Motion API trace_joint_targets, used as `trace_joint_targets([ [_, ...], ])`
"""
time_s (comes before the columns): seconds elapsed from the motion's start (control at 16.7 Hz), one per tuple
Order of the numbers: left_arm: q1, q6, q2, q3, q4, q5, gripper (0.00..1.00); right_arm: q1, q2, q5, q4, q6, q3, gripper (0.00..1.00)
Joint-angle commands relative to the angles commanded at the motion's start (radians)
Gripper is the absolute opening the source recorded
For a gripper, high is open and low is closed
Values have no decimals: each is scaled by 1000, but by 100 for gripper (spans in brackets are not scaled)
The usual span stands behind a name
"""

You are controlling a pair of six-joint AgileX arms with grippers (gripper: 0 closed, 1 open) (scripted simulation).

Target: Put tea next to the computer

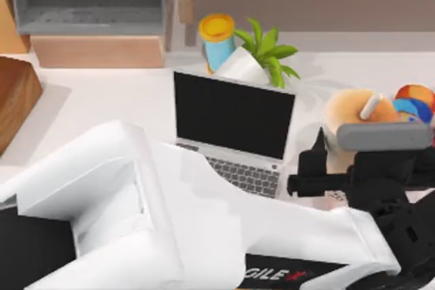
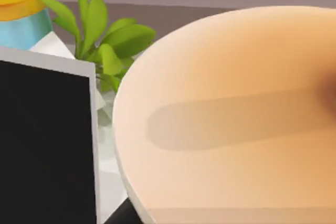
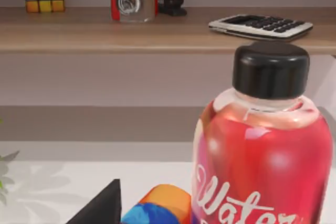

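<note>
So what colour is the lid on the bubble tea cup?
Tan, a pale peachy shade; the tea lid shows best in the left wrist view.

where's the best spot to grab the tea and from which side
Probably the tea by its straight body below the domed lid, with the tool level. It stands upright right of the computer, with the can on its far right and the straw on top. So come from the table's front, where the left tool already is.

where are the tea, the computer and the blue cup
tea (image 1: 348, 110), top view, on its tan domed lid
computer (image 1: 233, 115), top view, middle of the black screen
blue cup (image 1: 217, 27), top view, on its yellow lid
</note>
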Motion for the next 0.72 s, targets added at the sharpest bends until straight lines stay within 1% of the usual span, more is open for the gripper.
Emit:
trace_joint_targets([
  [0.3, 0, 0, 12, -11, -4, 4, 0, 0, 0, 0, 0, 0, 0, 100],
  [0.72, 0, 0, 12, -11, -4, 4, 53, 0, 0, 0, 0, 0, 0, 100],
])
